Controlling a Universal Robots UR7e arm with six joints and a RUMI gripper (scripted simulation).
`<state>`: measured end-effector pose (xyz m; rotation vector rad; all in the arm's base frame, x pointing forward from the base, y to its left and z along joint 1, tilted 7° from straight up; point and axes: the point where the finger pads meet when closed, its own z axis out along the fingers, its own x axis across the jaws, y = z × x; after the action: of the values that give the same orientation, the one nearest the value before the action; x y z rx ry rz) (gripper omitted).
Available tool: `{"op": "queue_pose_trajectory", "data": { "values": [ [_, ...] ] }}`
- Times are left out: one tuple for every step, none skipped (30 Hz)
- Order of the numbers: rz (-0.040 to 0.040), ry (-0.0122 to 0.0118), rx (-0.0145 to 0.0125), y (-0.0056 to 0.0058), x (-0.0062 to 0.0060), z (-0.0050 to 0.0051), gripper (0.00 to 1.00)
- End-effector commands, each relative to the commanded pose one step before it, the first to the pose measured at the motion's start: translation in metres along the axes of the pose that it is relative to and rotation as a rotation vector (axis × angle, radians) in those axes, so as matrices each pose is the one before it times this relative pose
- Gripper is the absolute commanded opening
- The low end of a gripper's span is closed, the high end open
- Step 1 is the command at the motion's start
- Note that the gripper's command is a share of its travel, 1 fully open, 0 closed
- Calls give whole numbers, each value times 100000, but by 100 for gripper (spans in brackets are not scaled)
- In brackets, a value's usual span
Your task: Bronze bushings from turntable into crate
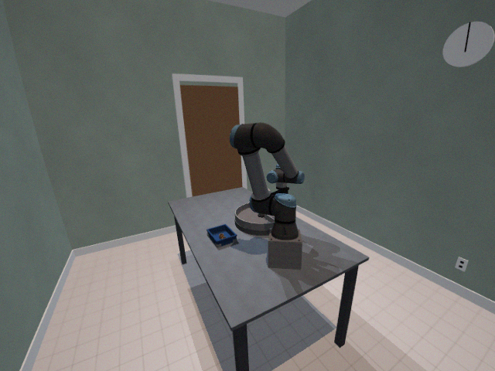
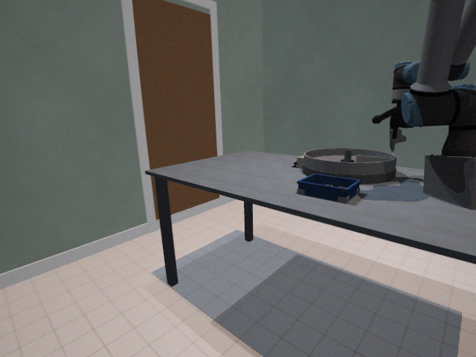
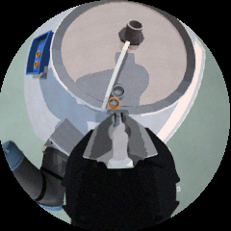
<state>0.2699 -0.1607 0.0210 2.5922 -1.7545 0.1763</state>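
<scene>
The turntable is a round grey disc with a raised rim. In the wrist view, one bronze bushing stands near its rim, close to the fingertips, and one grey steel bushing stands right beside it, nearer the hub. The blue crate holds two bronze bushings, one beside the other. My gripper is shut with nothing between its fingers. It hangs above the turntable's rim area. In the top view the arm hides the fingers.
A thin pale bar crosses the disc from the dark centre hub toward the rim, beside the bushings. The crate sits between small corner blocks. The arm's base block stands near the turntable.
</scene>
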Motion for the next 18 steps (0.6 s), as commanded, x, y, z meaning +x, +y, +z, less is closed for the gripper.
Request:
{"op": "queue_pose_trajectory", "data": {
  "values": [
    [-211, 247, 36, -119, 41, 356, 6],
    [-11, 62, 7, -5, 36, -24, 6],
    [4, 44, 3, 0, 27, -16, 6],
    [0, 0, 0, 0, 0, 0, 6],
    [0, 0, 0, 0, 0, 0, 6],
    [40, 53, -1, 11, 40, -19, 6],
    [10, 1, -1, 4, 3, 0, 6],
    [6, 4, -1, 2, 2, -1, 6],
    [0, 39, 4, 0, 7, -10, 6],
    [-3, 31, 3, -1, 5, -8, 6],
    [-3, 21, 2, -1, 3, -6, 6],
    [-1, 4, 0, 0, -1, -3, 6],
    [-1, 0, 0, 0, -2, -2, 6],
    [0, -4, 0, 0, -2, 0, 6],
    [0, -6, -1, 0, -2, 1, 6],
    [0, -5, 0, 0, -2, 1, 6],
    [0, -4, 0, 0, -1, 0, 6],
    [0, -2, 0, 0, -1, 0, 6]
  ]
}}
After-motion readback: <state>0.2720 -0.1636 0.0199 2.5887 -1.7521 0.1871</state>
